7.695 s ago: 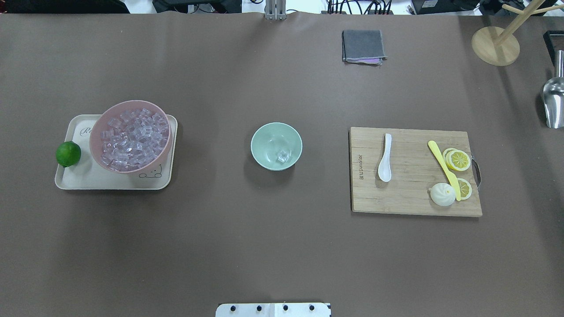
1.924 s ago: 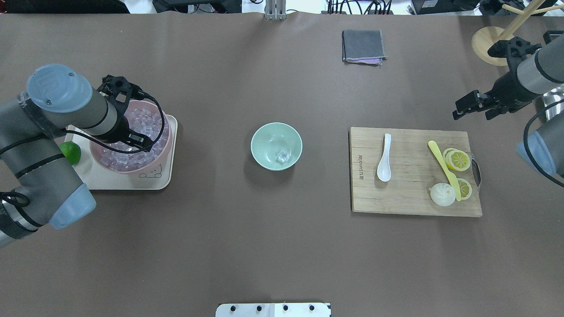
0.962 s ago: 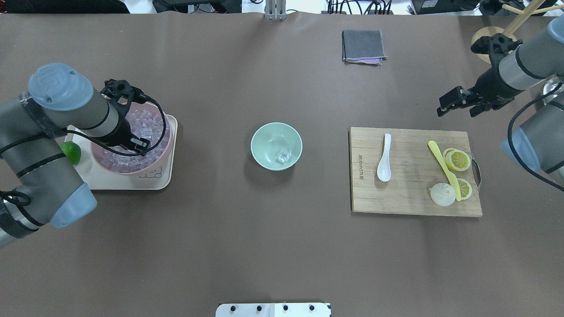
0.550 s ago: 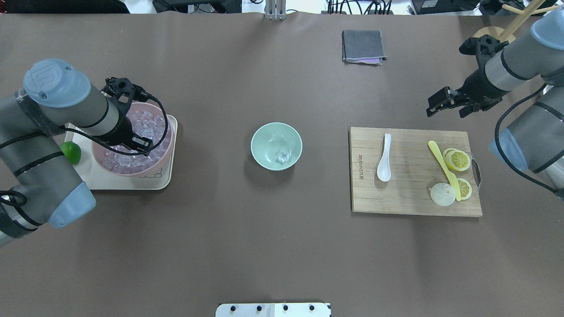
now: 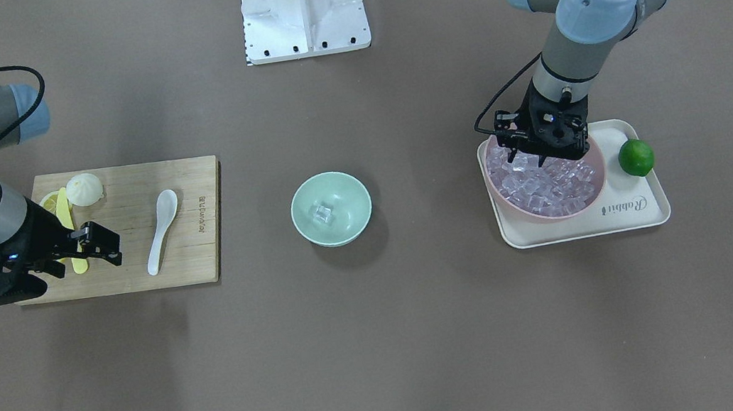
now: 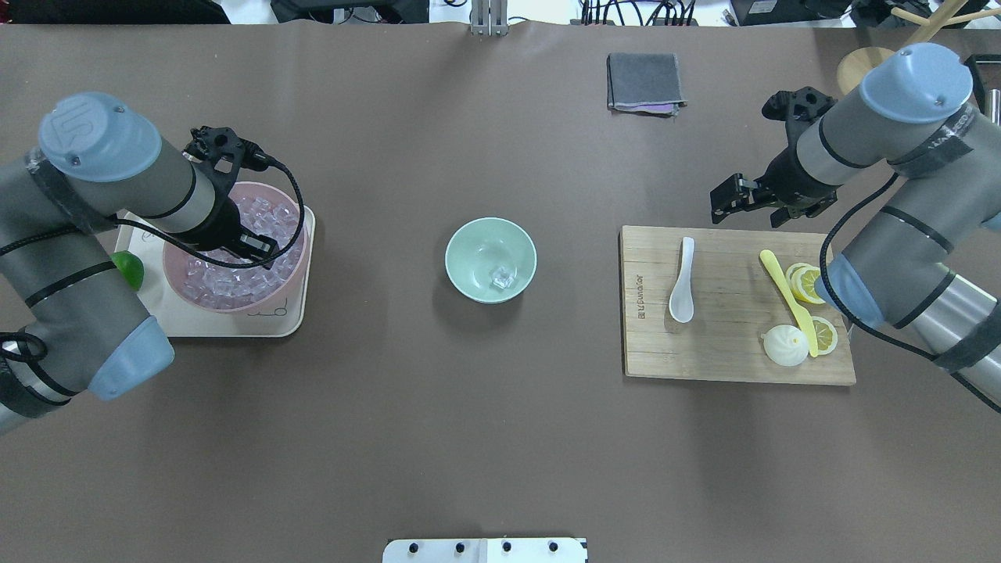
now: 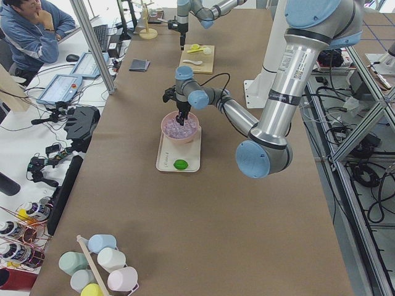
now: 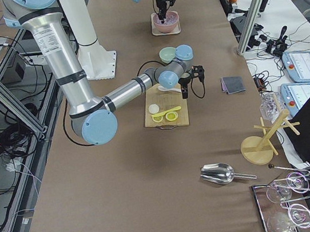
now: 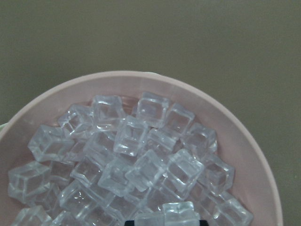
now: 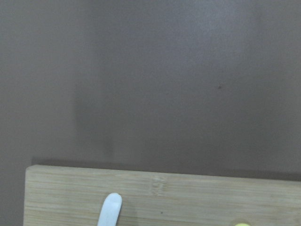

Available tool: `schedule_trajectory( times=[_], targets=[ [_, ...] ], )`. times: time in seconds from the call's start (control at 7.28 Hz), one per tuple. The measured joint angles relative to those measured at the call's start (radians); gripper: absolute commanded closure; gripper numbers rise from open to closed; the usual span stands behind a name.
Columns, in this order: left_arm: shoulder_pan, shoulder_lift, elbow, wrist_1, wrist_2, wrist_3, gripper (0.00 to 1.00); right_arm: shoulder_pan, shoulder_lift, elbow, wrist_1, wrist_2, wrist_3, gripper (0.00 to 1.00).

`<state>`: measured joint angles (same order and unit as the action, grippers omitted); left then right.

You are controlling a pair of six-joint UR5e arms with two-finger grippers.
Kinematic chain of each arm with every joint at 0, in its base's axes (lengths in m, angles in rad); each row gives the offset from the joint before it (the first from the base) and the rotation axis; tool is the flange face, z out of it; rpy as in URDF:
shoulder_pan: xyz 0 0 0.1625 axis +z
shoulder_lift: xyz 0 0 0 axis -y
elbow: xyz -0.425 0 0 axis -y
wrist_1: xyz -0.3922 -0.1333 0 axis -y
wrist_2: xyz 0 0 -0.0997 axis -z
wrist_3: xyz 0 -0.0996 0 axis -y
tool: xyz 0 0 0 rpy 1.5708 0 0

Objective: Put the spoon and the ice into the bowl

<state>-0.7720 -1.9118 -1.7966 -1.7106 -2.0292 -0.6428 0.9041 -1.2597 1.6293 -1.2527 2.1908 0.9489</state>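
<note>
Now both arms are working over the bench

Now the left pincer (image 6: pixel 256 247) is reaching down into the pink bowl (image 9: pixel 221 113), its fingertips sunk among the ice (image 9: pixel 136 141). At the bottom edge of the wrist view two cubes side by side are showing larger and closer than the heap. A dark fingertip is hugging each side of the pair, so the pincer is pinching narrowly on those pieces of ice. Over the last two seconds this pincer has been drifting only slightly rightward inside the pink bowl. That bowl is now covering more of the small drawing on the cream tray (image 6: pixel 235 324) than it did at the start. The lime (image 6: pixel 129 270) is sitting at the tray's left edge.

The right pincer (image 6: pixel 752 207) is hanging spread wide and gripping nothing, over bare bench (image 6: pixel 500 438) just past the far edge of the cutting board (image 6: pixel 727 352). Two seconds ago it was out by the bench's right edge. It has been swinging leftward and is now standing far-right of the spoon (image 6: pixel 683 281).

The spoon is lying where it was on the board's left part, handle pointing far. It is lying apart from the yellow knife (image 6: pixel 782 285), lemon slices (image 6: pixel 809 283) and bun (image 6: pixel 784 346). The bowl (image 6: pixel 469 254) is resting mid-bench between tray and board, holding a single cube as before.
</note>
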Motion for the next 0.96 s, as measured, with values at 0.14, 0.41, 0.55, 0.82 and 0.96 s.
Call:
schedule_trajectory(
  times=[0.14, 0.41, 0.55, 0.82, 0.96],
  targets=[
    [-0.002, -0.006, 0.002, 0.001, 0.000, -0.001, 1.00, -0.028, 0.004, 0.000, 0.001, -0.013, 0.048, 0.05],
    [-0.007, -0.011, 0.005, 0.001, 0.001, -0.003, 1.00, -0.080, 0.020, -0.002, 0.001, -0.035, 0.139, 0.08],
    [-0.008, -0.012, 0.006, 0.001, 0.001, -0.005, 1.00, -0.099, 0.029, -0.005, 0.001, -0.048, 0.166, 0.10],
    [-0.010, -0.026, 0.006, 0.002, -0.003, -0.011, 1.00, -0.122, 0.043, -0.020, 0.001, -0.077, 0.187, 0.15],
    [-0.016, -0.041, 0.006, 0.002, -0.017, -0.019, 1.00, -0.128, 0.046, -0.025, 0.001, -0.081, 0.189, 0.29]
  ],
)
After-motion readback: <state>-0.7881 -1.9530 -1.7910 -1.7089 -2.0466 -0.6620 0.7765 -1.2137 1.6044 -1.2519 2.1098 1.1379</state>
